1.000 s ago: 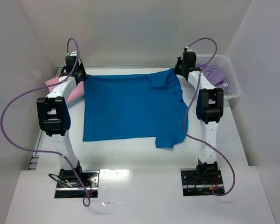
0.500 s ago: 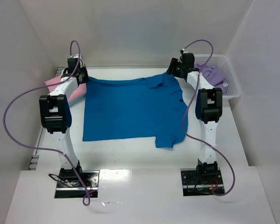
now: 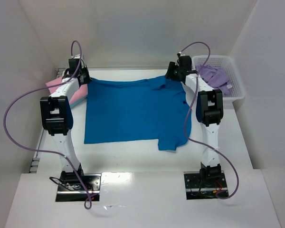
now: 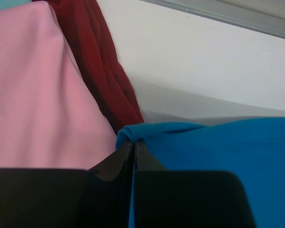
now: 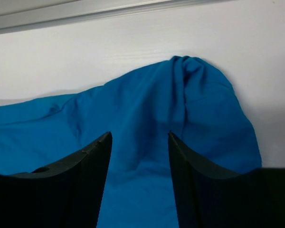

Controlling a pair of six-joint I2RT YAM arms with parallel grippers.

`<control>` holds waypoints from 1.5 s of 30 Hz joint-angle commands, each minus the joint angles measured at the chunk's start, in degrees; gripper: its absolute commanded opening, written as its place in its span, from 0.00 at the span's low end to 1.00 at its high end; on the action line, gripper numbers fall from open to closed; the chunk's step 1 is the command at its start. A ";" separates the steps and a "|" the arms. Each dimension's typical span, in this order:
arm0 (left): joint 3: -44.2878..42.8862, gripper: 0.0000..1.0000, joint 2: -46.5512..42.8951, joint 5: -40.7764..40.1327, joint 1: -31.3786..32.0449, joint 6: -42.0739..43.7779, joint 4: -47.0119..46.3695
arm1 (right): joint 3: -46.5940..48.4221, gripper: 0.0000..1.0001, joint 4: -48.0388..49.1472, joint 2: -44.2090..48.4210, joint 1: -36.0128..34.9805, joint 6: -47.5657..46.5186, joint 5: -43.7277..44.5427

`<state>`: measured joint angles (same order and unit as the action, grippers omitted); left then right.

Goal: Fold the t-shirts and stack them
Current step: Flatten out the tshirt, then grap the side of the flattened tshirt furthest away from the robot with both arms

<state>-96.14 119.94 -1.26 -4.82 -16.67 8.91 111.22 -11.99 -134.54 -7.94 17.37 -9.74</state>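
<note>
Blue shirt (image 3: 133, 109) lies spread flat on your table (image 3: 133, 159); a lavender shirt (image 3: 216, 76) sits in the basket (image 3: 237, 92). From the left wrist, you see the left gripper (image 4: 134, 148) clamped on its corner, beside a pink shirt (image 4: 38, 95) and a red shirt (image 4: 104, 71). From the right wrist, your right gripper (image 5: 140, 137) stands apart over bunched blue cloth, holding nothing.

Obstacles I see:
- pink shirt (image 3: 53, 85) and red shirt (image 4: 104, 71), piled just left of the left gripper (image 4: 133, 142)
- white basket (image 3: 237, 91) holding the lavender shirt (image 3: 213, 74), near the right gripper (image 5: 138, 137) on its right
- back wall (image 3: 133, 38), close behind both

Free room: bare table (image 3: 133, 154) in front of the blue shirt (image 3: 128, 111).
</note>
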 commanded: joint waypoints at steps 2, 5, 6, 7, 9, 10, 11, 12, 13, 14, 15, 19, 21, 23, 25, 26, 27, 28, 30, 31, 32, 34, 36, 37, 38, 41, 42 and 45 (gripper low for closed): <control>-3.35 0.00 0.56 -1.20 -0.89 1.11 -2.23 | -0.39 0.55 -1.46 -0.81 0.21 1.26 5.07; -3.88 0.00 0.56 -0.68 -0.89 1.11 -2.23 | -0.39 0.50 -2.07 -1.34 0.21 1.27 7.36; -3.88 0.00 0.56 -0.68 -0.89 1.11 -1.70 | -0.39 0.48 -2.07 -2.03 0.21 1.27 7.36; -3.88 0.00 0.56 -0.68 -0.89 1.11 -1.70 | 0.31 0.47 -2.68 -2.04 0.21 1.27 7.36; -3.88 0.00 1.08 -0.68 -1.42 1.11 -1.70 | 1.36 0.47 -3.30 -3.62 0.21 1.79 7.36; -3.88 0.00 1.09 -0.68 -1.42 1.11 -1.70 | 1.37 0.45 -3.30 -3.62 0.21 1.79 7.36; -3.88 0.00 1.09 -0.15 -1.42 1.11 -1.70 | 1.37 0.45 -3.30 -4.23 0.21 1.79 7.36; -3.88 0.00 1.09 -0.15 -1.42 1.11 -1.70 | 1.37 0.45 -3.30 -4.76 0.21 1.79 7.36; -3.88 0.00 1.09 -0.15 -1.94 1.11 -1.18 | 1.37 0.45 -3.30 -4.77 0.21 1.79 7.36; -3.88 0.00 1.09 -0.15 -1.95 1.11 -1.17 | 1.37 0.45 -3.30 -5.29 0.21 1.79 7.36; -3.88 0.00 1.09 -0.15 -1.95 1.11 -1.17 | 1.37 0.45 -3.30 -5.29 0.21 1.79 7.36; -3.88 0.00 1.09 -0.15 -1.95 1.11 -1.17 | 2.51 0.43 -3.30 -5.82 0.21 2.32 6.14; -3.88 0.00 1.09 -0.15 -1.95 1.11 -1.17 | 2.51 0.41 -3.30 -6.35 0.21 2.84 5.35; -3.88 0.00 1.09 0.37 -1.95 1.11 -1.17 | 3.91 0.32 -3.30 -6.96 0.21 3.46 3.95; -3.88 0.00 1.09 0.38 -1.95 1.64 -1.17 | 4.44 0.30 -3.30 -7.49 0.21 3.46 3.94; -3.88 0.00 1.61 0.38 -1.95 1.64 -1.17 | 5.05 0.28 -3.30 -7.49 0.21 3.46 3.41; -3.88 0.00 1.61 0.38 -1.95 1.64 -1.17 | 5.67 0.23 -3.30 -8.01 0.21 3.46 3.41; -3.88 0.00 1.61 0.38 -1.95 1.64 -1.17 | 5.68 0.19 -3.30 -8.02 0.21 3.46 3.41; -3.88 0.00 1.61 0.38 -1.95 1.64 -1.17 | 6.20 0.08 -3.30 -8.02 0.21 3.46 3.41; -3.88 0.00 1.61 0.38 -1.95 1.64 -1.17 | 6.20 0.04 -3.30 -8.02 0.21 3.99 3.41; -3.88 0.00 1.61 0.38 -1.95 1.64 -1.17 | 6.20 0.00 -3.30 -8.02 0.21 3.99 3.41; -3.88 0.00 1.61 0.38 -1.95 1.64 -1.17 | 6.20 0.00 -3.83 -8.02 0.21 3.99 3.41; -3.88 0.00 1.61 0.38 -1.95 1.64 -1.17 | 7.43 0.00 -3.83 -7.24 0.21 4.52 3.41; -3.88 0.00 1.61 0.38 -1.95 1.64 -1.17 | 8.48 0.00 -4.44 -7.23 0.21 4.52 3.41; -3.88 0.00 1.61 0.38 -1.95 1.64 -1.17 | 8.49 0.00 -4.45 -7.23 0.21 4.52 3.41; -4.41 0.00 1.61 0.90 -1.95 1.64 -1.17 | 11.04 0.00 -5.77 -5.21 0.21 4.52 4.02; -4.93 0.00 1.61 0.91 -2.47 1.64 -0.65 | 13.91 0.00 -7.42 -4.42 0.21 3.82 4.02; -4.94 0.00 1.09 1.43 -3.00 1.64 -0.64 | 17.98 0.00 -9.19 -3.28 0.21 3.82 4.02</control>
<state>-98.19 121.14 -0.71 -6.44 -16.40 9.69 121.75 -19.25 -141.80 -7.88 21.58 -6.20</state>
